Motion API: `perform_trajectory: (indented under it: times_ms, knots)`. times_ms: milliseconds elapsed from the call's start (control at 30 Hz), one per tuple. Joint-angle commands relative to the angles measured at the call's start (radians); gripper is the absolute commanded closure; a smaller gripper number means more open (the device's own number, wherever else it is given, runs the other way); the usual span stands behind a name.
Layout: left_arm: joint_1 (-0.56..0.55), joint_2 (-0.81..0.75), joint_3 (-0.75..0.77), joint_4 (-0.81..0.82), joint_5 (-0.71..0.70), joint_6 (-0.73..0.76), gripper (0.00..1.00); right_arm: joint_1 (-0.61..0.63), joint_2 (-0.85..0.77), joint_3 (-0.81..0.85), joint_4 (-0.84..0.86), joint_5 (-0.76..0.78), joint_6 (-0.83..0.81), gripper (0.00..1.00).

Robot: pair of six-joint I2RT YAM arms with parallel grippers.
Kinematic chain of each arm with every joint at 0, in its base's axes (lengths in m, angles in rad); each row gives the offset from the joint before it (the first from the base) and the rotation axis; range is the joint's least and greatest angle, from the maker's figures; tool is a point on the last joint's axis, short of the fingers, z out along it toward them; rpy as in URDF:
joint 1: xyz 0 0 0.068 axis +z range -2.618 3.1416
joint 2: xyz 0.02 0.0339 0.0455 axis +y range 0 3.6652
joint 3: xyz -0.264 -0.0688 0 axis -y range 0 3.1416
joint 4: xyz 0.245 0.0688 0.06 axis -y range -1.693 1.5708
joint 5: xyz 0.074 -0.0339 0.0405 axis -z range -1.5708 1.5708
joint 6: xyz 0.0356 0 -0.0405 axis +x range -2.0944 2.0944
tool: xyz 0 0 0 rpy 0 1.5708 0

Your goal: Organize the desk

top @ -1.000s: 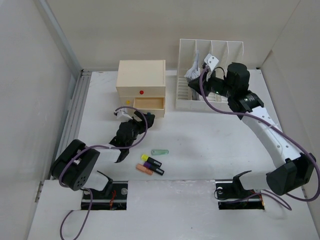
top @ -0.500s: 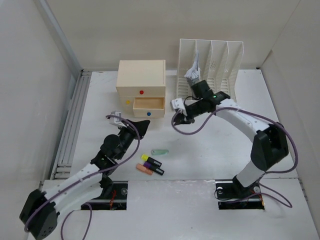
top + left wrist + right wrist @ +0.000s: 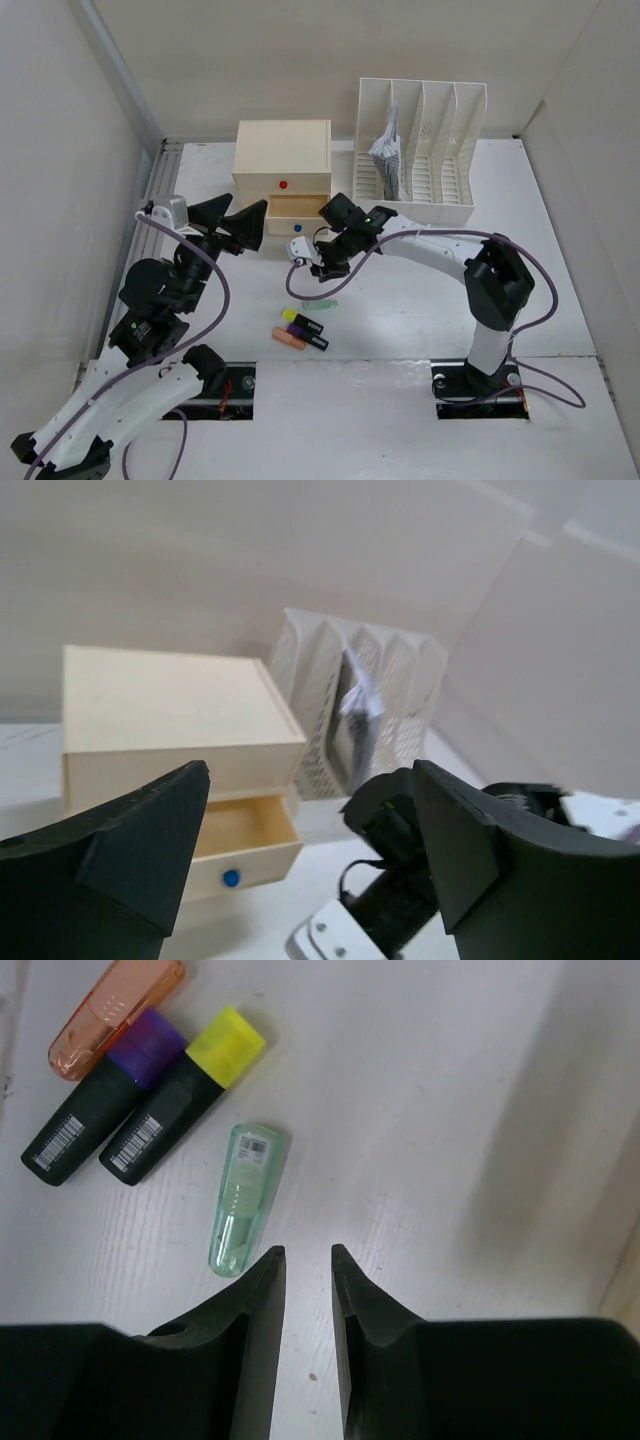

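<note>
Hovering: R hand (image 3: 308,1253) over desk (image 3: 450,1110), barely parted, empty; L hand (image 3: 310,770) raised, spread wide.

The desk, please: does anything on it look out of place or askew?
Three highlighters and a pale green tube lie loose at odd angles on the desk, and the drawer box has its blue-knobbed drawer pulled open.

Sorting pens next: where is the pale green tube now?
In the top view, the green tube lies on the desk near the middle, beside the yellow-capped marker, close to the right gripper.
</note>
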Motion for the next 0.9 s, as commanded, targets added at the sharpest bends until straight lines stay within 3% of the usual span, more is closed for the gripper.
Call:
perform_trajectory:
  times_ms: [0,233,867]
  knots:
    - [-0.007,0.026,-0.001,-0.132,-0.018,0.204,0.19,0.089,0.009,-0.033,0.046,0.123,0.08,0.69]
    - [-0.007,-0.101,-0.104,-0.089,-0.051,0.227,0.13,0.158,0.08,-0.017,0.004,0.163,0.104,0.54]
    - [-0.007,-0.153,-0.122,-0.08,-0.072,0.227,0.12,0.199,0.142,-0.044,0.122,0.334,0.221,0.5]
